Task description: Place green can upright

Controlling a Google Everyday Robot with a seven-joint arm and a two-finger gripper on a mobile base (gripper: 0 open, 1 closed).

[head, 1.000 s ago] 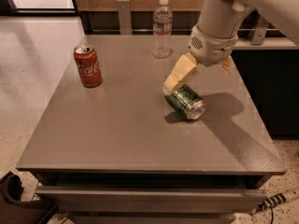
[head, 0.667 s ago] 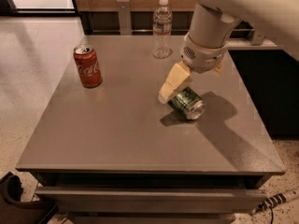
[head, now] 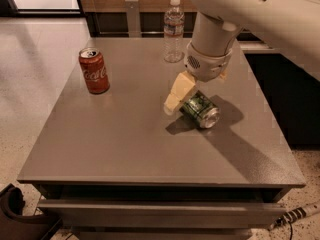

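Two cans share the bench (head: 100, 144): a red can (head: 93, 70) stands upright at left, well apart. Right of centre, the end effector (head: 176, 96) touches the green can (head: 200, 109), which lies on its side; the fingers are spread, not clamped. Grip squarely across the body, then tilt slowly onto its base. From upper right, the arm (head: 212, 49) descends steeply.

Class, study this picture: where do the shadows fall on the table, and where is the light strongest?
Camera view: the gripper, low at the lying green can, throws a dark shadow on the table front-left of it; the arm's shadow spreads right; the floor, top left, is brightest.
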